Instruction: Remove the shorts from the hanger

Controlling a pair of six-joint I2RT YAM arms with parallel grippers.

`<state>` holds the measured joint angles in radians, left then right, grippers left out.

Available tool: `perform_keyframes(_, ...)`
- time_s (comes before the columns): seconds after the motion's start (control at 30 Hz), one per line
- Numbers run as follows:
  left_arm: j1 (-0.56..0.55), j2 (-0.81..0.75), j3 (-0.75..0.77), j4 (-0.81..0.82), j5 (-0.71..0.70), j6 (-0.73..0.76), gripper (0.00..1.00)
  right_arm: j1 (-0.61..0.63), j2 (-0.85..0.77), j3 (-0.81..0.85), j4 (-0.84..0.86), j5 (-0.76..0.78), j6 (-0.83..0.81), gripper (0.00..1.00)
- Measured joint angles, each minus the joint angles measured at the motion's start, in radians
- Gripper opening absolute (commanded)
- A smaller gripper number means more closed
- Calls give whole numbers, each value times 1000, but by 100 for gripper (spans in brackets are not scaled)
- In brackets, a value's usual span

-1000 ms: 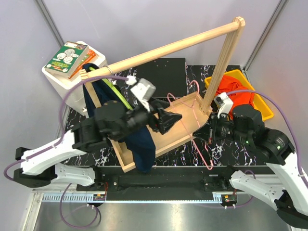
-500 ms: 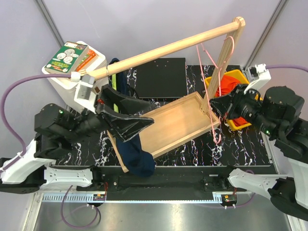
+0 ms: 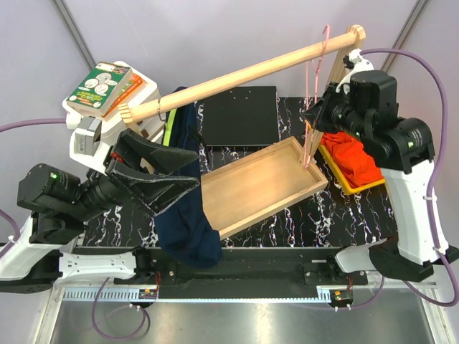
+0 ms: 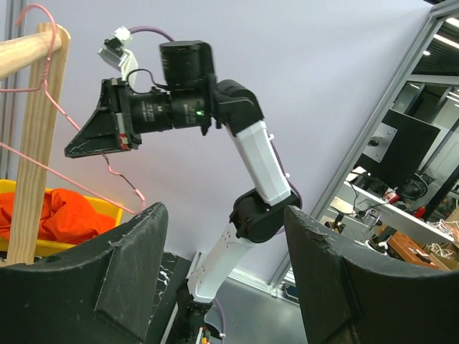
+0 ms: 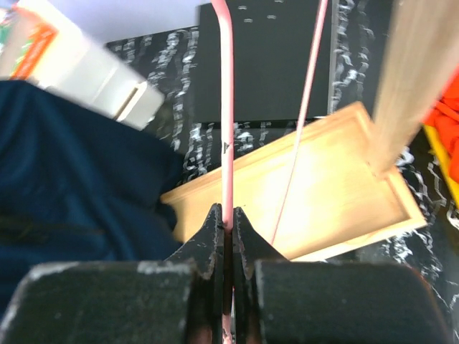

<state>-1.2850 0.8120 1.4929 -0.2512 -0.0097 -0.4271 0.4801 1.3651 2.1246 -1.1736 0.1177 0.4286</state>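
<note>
The dark navy shorts (image 3: 188,222) with a yellow-green waistband strip (image 3: 170,131) hang from the left end of the wooden rail (image 3: 244,72) and drape over the tray's left end. My left gripper (image 3: 188,170) is open and empty just left of them. In the left wrist view its fingers (image 4: 129,265) stand wide apart. My right gripper (image 3: 315,113) is shut on an empty pink wire hanger (image 3: 313,79), whose hook sits over the rail's right end. The right wrist view shows the wire (image 5: 226,129) pinched between the jaws. The orange shorts (image 3: 353,158) lie in the yellow bin (image 3: 369,185).
A wooden tray (image 3: 265,183) lies under the rail, whose upright post (image 3: 331,93) stands at the tray's right corner. A black mat (image 3: 240,115) lies behind. A white box with books (image 3: 104,86) stands at the back left.
My right arm has lifted the pink hanger from above the tray up to the rail's right end. My left gripper has drawn back to the left, away from the tray, and stays open.
</note>
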Motion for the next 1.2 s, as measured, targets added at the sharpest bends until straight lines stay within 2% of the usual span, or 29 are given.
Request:
perform_keyframes(0.17,0,-36,-18,-10,-24,2,69,-87,-5,-41,4,-71,-3,0)
perform_keyframes(0.33,0,-75,-20,-56,-96,16,67,-225,-45,-134,30,-187,-4,0)
perform_keyframes(0.4,0,-86,-20,-79,-129,23,66,-256,-51,-162,54,-208,-5,6)
perform_keyframes(0.43,0,-92,-20,-94,-148,28,66,-266,-56,-179,69,-217,-6,16)
perform_keyframes(0.47,0,-98,-20,-110,-165,33,66,-272,-61,-192,84,-226,-7,36)
perform_keyframes(0.57,0,-111,-20,-157,-221,47,66,-281,-72,-217,84,-244,-10,67)
perform_keyframes(0.6,0,-116,-20,-174,-241,53,66,-283,-74,-222,75,-246,-14,84)
perform_keyframes(0.7,0,-130,-20,-219,-293,64,66,-284,-74,-226,53,-248,-24,100)
perform_keyframes(0.9,0,-168,-24,-277,-363,68,65,-285,-93,-170,-68,-158,-61,100)
perform_keyframes(1.07,0,-184,-42,-291,-404,68,65,-285,-99,-14,-153,-26,-113,100)
perform_keyframes(1.2,0,-184,-61,-311,-433,68,65,-269,-98,92,-161,8,-145,100)
